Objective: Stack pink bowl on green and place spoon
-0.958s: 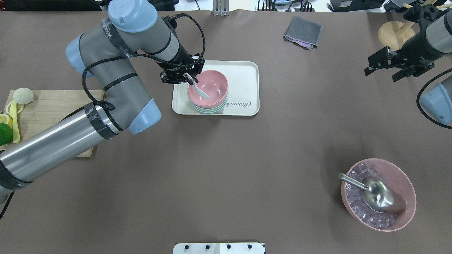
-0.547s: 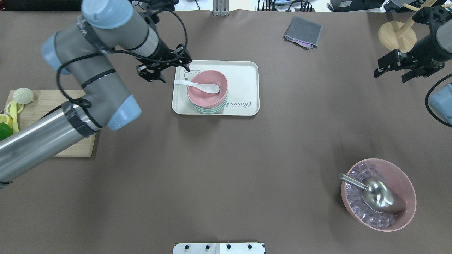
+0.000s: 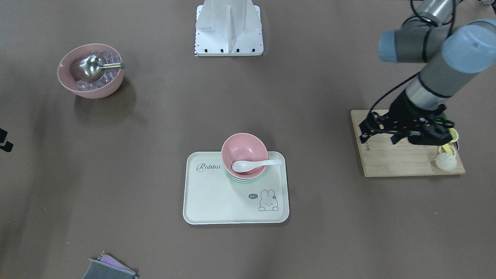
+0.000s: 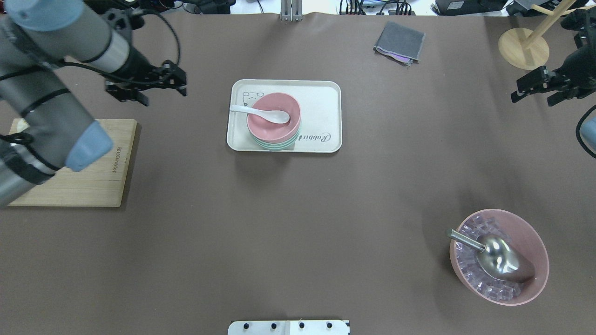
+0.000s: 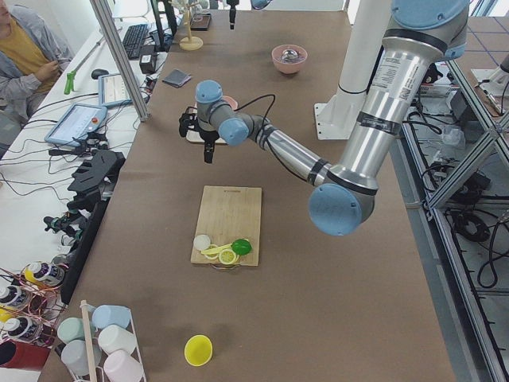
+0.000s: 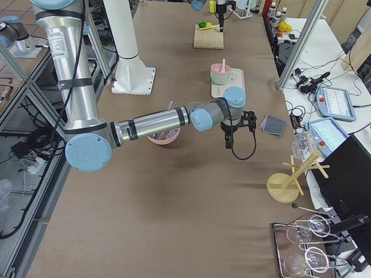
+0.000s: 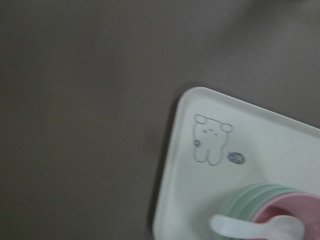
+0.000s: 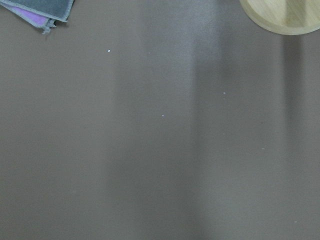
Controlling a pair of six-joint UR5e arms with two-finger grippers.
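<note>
The pink bowl (image 4: 279, 130) sits nested on the green bowl (image 4: 279, 145) on the white tray (image 4: 321, 107). The white spoon (image 4: 260, 113) lies in the pink bowl with its handle over the rim, free of any gripper. The stack also shows in the front view: pink bowl (image 3: 244, 147), green bowl (image 3: 244, 180), spoon (image 3: 252, 164). My left gripper (image 4: 163, 96) is open and empty, left of the tray and apart from it. Its wrist view shows the tray corner (image 7: 200, 200) and the spoon (image 7: 260, 227). My right gripper (image 4: 532, 100) is open and empty at the far right.
A wooden cutting board (image 4: 93, 177) with a bun (image 3: 445, 162) and lemon pieces lies under my left arm. A large pink bowl (image 4: 535, 279) of ice with a metal scoop stands front right. A grey cloth (image 4: 399, 42) and a wooden stand base (image 4: 521, 46) are at the back.
My left gripper has let go of the spoon, which now rests in the pink bowl, and has drawn away to the left of the tray. My right gripper has moved further right.
</note>
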